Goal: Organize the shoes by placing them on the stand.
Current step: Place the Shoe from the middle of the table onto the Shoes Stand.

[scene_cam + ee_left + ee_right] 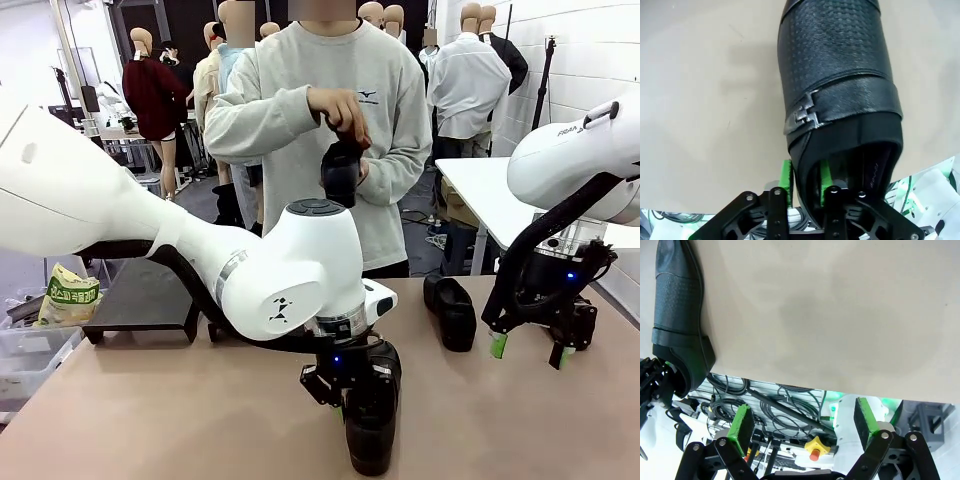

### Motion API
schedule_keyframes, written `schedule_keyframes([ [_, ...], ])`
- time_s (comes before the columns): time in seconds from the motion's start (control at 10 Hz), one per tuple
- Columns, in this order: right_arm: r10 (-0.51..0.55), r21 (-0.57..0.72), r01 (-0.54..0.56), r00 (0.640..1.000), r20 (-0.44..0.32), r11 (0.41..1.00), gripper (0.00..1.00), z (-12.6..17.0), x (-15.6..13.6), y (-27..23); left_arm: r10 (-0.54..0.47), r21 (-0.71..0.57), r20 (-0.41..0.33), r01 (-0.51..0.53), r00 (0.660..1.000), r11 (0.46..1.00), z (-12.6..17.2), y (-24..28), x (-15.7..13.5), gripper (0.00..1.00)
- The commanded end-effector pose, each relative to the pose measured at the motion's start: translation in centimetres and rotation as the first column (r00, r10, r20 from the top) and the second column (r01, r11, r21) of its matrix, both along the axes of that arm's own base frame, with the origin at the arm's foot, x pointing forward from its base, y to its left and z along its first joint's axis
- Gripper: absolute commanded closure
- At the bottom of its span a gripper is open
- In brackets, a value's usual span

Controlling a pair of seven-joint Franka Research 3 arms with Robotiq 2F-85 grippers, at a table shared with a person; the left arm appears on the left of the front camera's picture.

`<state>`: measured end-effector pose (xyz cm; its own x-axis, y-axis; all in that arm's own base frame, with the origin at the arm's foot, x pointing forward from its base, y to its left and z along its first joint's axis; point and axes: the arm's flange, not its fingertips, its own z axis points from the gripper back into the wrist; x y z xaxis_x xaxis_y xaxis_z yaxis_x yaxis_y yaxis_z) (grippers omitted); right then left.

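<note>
Bulk from the left arm covers much of the stand (140, 298) in the front view; a dark sloped shelf and its feet show at the left of the table (120, 430). The same arm's wrist hides part of the front shoe (372, 440), which rests on the table near the robot-side edge. In the left wrist view that shoe's toe is cut off by the top edge and its inside lies in shadow.

The left gripper (345, 405) points straight down at the shoe's opening, its arm reaching in from the left past the middle. Its jaws stand narrow, astride 1 side wall. 1 green pad (786, 175) lies against the outside leather. The other sits inside the opening, where it is too dark to tell whether it presses, so a firm grip cannot be confirmed.

The right gripper (532, 350) hangs well above the table at the right, fingers down, jaws spread wide with nothing between them. Its arm bends in from the right edge.

A 2nd shoe (450, 312) lies on the table farther back, between the 2 grippers and apart from both. The person's hand (340, 105) holds a 3rd shoe (340, 172) upright at chest height beyond the far side. The other hand is mostly hidden behind it.
</note>
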<state>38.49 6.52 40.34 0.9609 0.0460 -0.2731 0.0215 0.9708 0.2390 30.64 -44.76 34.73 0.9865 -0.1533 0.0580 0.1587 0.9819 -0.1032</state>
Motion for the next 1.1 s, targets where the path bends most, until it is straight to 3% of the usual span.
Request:
schedule_keyframes([
  [0.0,0.016,-0.019,-0.016,1.000,-0.005,1.000,0.00,0.2,0.1,-0.2,-0.005,-0.019,-0.025,0.004,1.000,1.000,-0.1,-0.1,0.5,1.00],
  [0.4,0.016,-0.019,-0.016,1.000,-0.005,1.000,0.00,0.2,0.1,-0.2,-0.017,-0.051,-0.034,0.016,0.999,0.999,1.2,0.8,-0.1,1.00],
  [0.6,0.016,-0.019,-0.016,1.000,-0.005,1.000,0.00,0.2,0.1,-0.2,-0.021,-0.053,-0.011,0.020,1.000,0.998,4.5,5.4,-2.5,1.00],
  [0.7,0.016,-0.019,-0.016,1.000,-0.005,1.000,0.00,0.2,0.1,-0.2,0.002,-0.052,0.054,0.001,0.999,0.999,6.4,8.7,-3.6,1.00],
  [0.8,0.016,-0.019,-0.016,1.000,-0.005,1.000,0.00,0.2,0.1,-0.2,0.104,-0.067,0.142,-0.095,0.984,0.993,8.4,12.7,-4.0,1.00],
  [0.9,0.016,-0.019,-0.016,1.000,-0.005,1.000,0.00,0.2,0.1,-0.2,0.198,-0.065,0.229,-0.188,0.953,0.980,9.3,16.7,-3.4,1.00],
  [1.0,0.016,-0.019,-0.016,1.000,-0.005,1.000,0.00,0.2,0.1,-0.2,0.252,-0.016,0.267,-0.257,0.930,0.966,9.5,20.6,-2.7,1.00],
])
